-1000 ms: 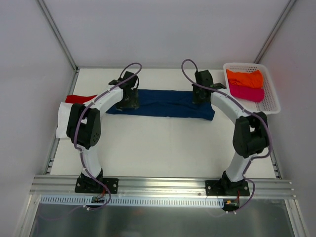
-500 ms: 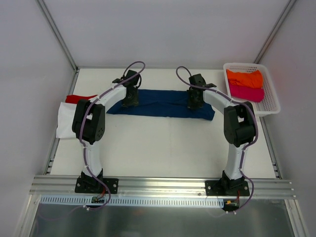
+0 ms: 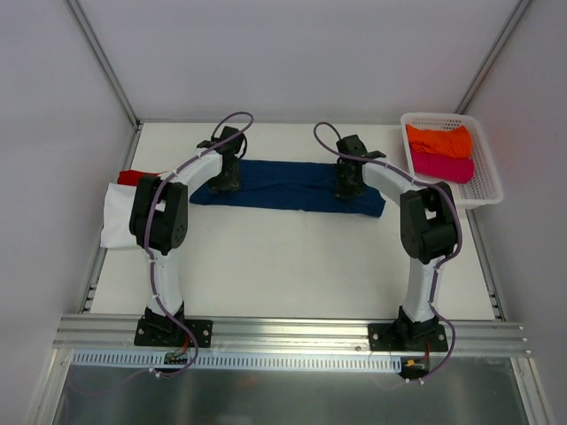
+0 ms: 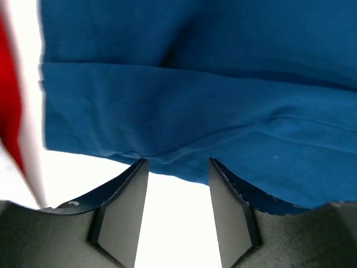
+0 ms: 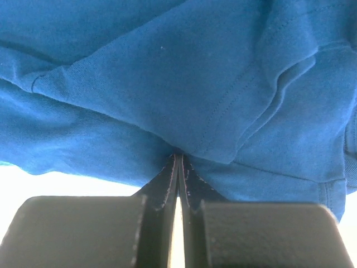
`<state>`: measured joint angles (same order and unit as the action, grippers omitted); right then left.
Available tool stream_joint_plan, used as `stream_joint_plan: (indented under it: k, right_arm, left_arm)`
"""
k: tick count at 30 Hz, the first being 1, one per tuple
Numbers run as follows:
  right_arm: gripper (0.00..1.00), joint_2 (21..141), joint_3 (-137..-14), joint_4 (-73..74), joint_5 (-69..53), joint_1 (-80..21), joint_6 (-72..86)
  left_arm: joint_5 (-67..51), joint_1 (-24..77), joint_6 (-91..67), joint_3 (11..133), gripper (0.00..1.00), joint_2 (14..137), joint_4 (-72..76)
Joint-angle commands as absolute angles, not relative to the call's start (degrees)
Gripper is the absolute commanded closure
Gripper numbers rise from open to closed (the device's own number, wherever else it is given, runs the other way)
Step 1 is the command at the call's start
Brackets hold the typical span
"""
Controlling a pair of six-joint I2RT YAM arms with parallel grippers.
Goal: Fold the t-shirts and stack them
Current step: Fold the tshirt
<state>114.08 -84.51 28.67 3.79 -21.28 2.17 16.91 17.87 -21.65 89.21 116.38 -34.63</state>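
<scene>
A navy t-shirt (image 3: 292,184) lies as a long folded strip across the far half of the table (image 3: 283,257). My left gripper (image 3: 223,180) is at its left end, open, with both fingertips at the cloth's near hem (image 4: 173,167) and bare table showing between the jaws. My right gripper (image 3: 347,184) is toward the strip's right end, shut with its tips resting on the navy t-shirt (image 5: 184,84). A white t-shirt (image 3: 115,217) and a red t-shirt (image 3: 142,177) lie at the left edge. Orange (image 3: 438,140) and magenta (image 3: 441,166) t-shirts sit in the basket.
The white mesh basket (image 3: 485,181) stands at the far right corner. A metal frame rail (image 3: 292,335) runs along the near edge by the arm bases. White walls close in the left, back and right sides.
My left gripper has slid a little left along the navy strip and its jaws have narrowed. My right gripper has shifted left and nearer on the strip. The shirt has barely moved.
</scene>
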Motion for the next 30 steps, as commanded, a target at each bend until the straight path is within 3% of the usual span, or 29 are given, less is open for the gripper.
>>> stream_joint_plan:
  k: [1, 11, 30]
  right_arm:
    - [0.99, 111.71, -83.76, 30.15, 3.52, -22.06, 2.72]
    - [0.99, 110.30, -81.48, 29.97, 4.31, -22.24, 2.46]
    - [1.00, 110.21, -78.22, 28.56, 4.13, -22.41, 1.67]
  left_arm:
    - [21.88, 16.18, -20.74, 92.11, 0.52, 116.63, -37.00]
    - [21.27, 13.62, -20.48, 96.07, 0.53, 119.00, -37.53]
    - [34.27, 12.92, -13.97, 112.41, 0.53, 125.42, -37.79]
